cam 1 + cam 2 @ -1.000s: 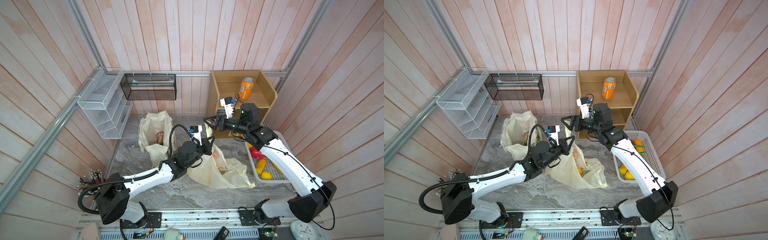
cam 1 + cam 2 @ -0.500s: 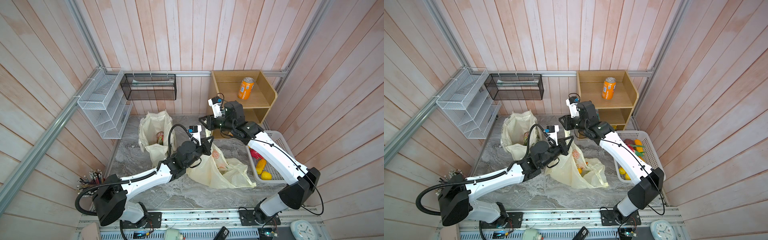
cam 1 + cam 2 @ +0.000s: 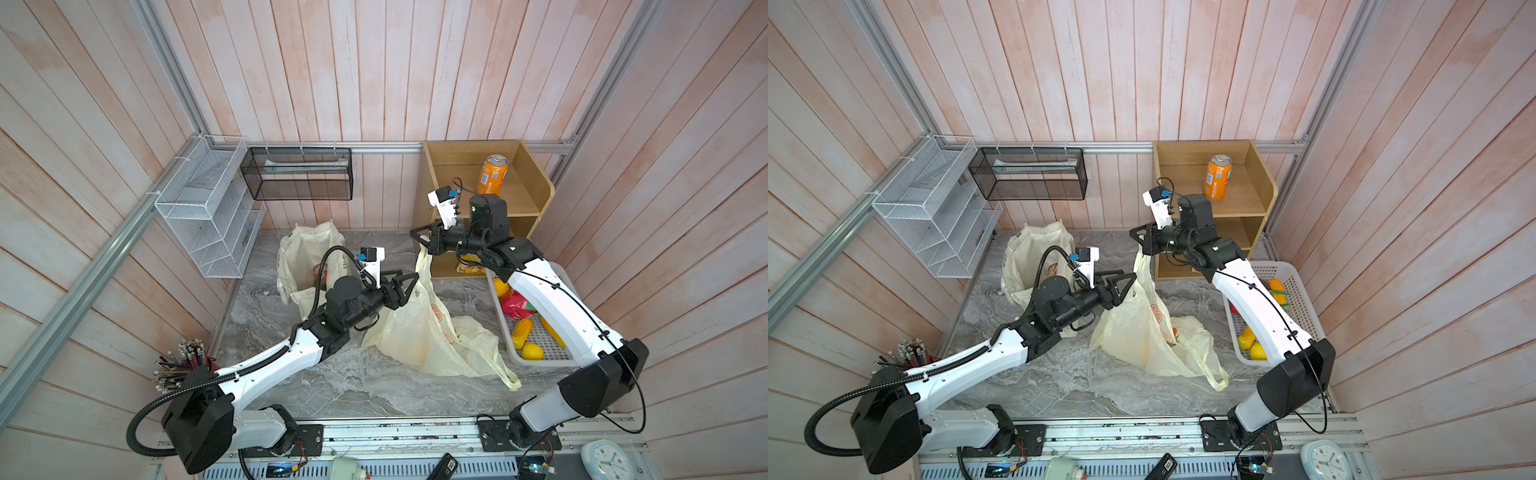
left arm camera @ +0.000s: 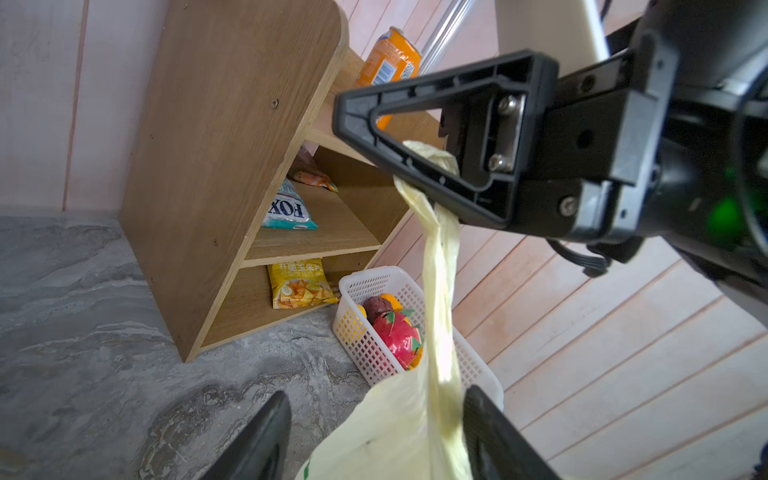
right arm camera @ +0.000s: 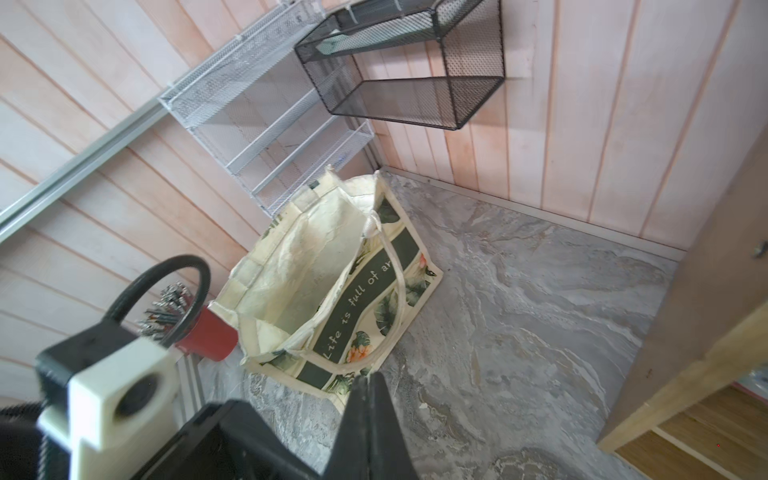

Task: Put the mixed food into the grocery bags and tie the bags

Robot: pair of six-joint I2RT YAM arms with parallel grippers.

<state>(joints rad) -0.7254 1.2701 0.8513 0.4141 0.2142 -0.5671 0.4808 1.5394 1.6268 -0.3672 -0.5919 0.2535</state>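
Grey marble tabletop (image 3: 332, 386), cream plastic carrier (image 3: 415, 328) slumped mid-table, left gripper (image 4: 376, 399) spread open either side of its raised handle (image 4: 436, 257), right gripper (image 3: 420, 242) beyond pinched tight on that handle's top, canvas tote (image 3: 307, 253) upright behind.

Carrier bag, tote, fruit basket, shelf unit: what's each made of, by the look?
Carrier bag: thin cream plastic film, translucent, slight sheen; crumples, handle twists into a cord.
Tote: probably canvas, matte; stitched edges, stands boxy.
Fruit basket: moulded white plastic, likely; uniform lattice walls.
Shelf unit: wood-grain board, matte, perhaps laminate; screw heads show.
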